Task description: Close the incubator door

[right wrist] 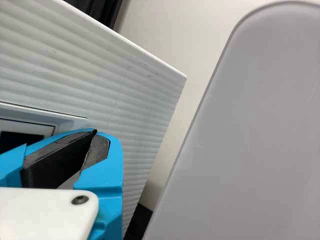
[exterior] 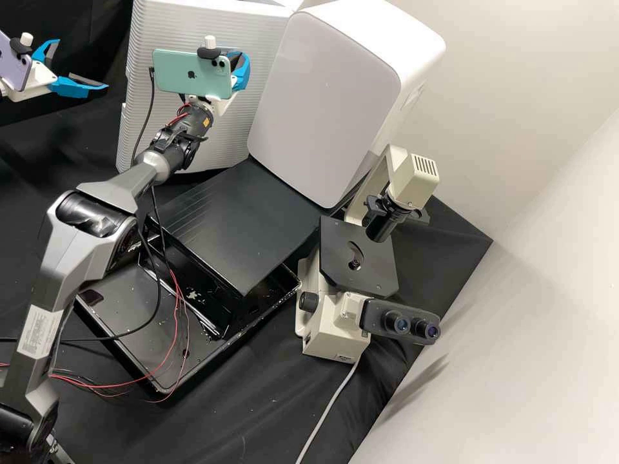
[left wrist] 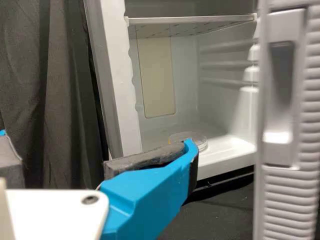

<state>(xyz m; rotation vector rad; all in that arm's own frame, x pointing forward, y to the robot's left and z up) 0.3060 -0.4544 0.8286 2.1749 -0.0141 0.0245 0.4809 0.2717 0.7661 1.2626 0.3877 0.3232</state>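
Note:
Behind the bench kit, the incubator door (exterior: 138,109) shows its white ribbed face. In the left wrist view the door (left wrist: 290,195) stands ajar beside the incubator's interior (left wrist: 185,105), where a clear dish (left wrist: 202,142) lies on the floor. At the high view's left edge my left gripper (exterior: 82,63) is open and apart from the door; its spread fingers also frame the left wrist view (left wrist: 60,157). My right gripper (exterior: 240,71) is in front of the ribbed face. Seen from the right wrist, this gripper (right wrist: 95,133) has its fingertips together, with the ribbed door (right wrist: 135,95) behind.
A tall white device (exterior: 322,96) with a dark platform (exterior: 232,219) stands right of my right arm. A microscope (exterior: 358,258) stands farther right, and a black tray (exterior: 122,322) lies near the front. Loose red and black wires hang below the right arm.

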